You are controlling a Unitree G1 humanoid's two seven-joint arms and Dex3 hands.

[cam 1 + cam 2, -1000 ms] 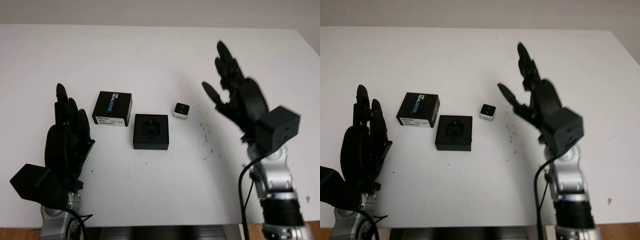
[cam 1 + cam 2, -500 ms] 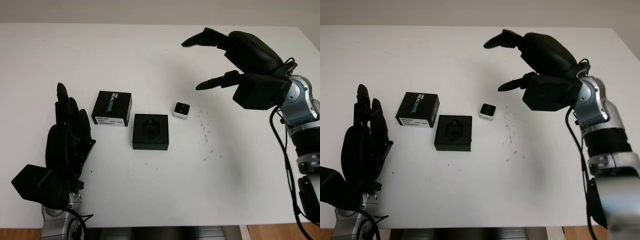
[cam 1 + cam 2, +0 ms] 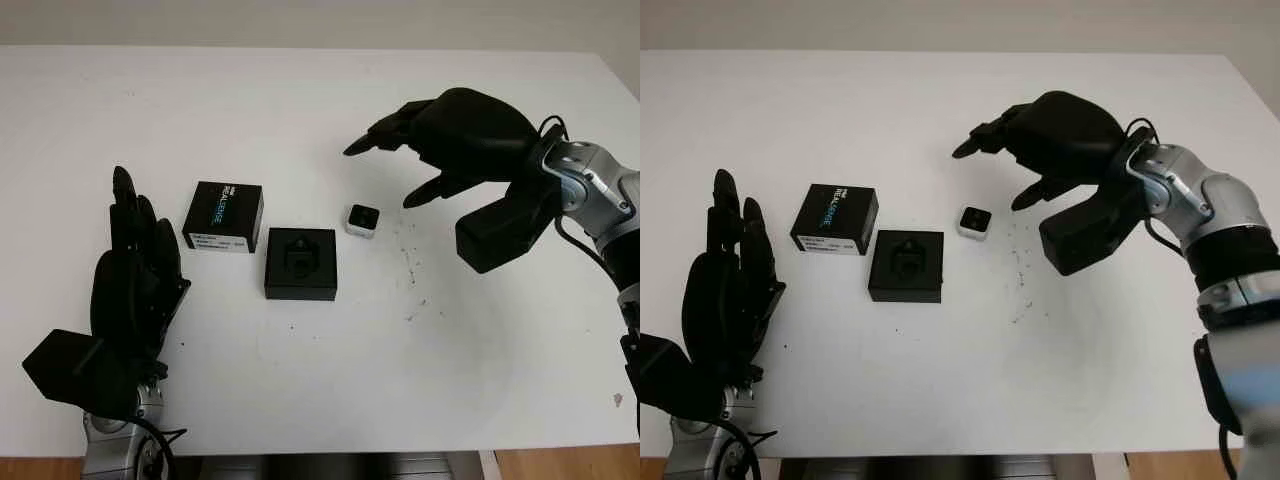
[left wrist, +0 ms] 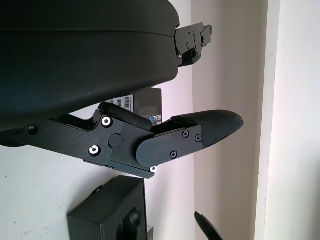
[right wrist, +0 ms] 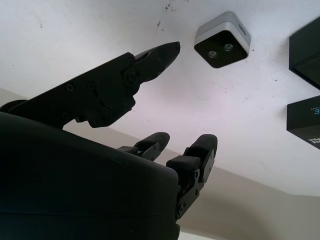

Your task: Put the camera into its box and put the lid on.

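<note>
On the table (image 3: 320,100), the open box (image 3: 301,263) sits near the middle, with its lid (image 3: 224,217) just beside it to the left and slightly farther back. The camera (image 3: 362,220) lies just right of the box, apart from it. The open right hand (image 3: 440,140) hovers above the table right of and behind the camera; the open left hand (image 3: 135,290) is at the near left, well left of the box.
</note>
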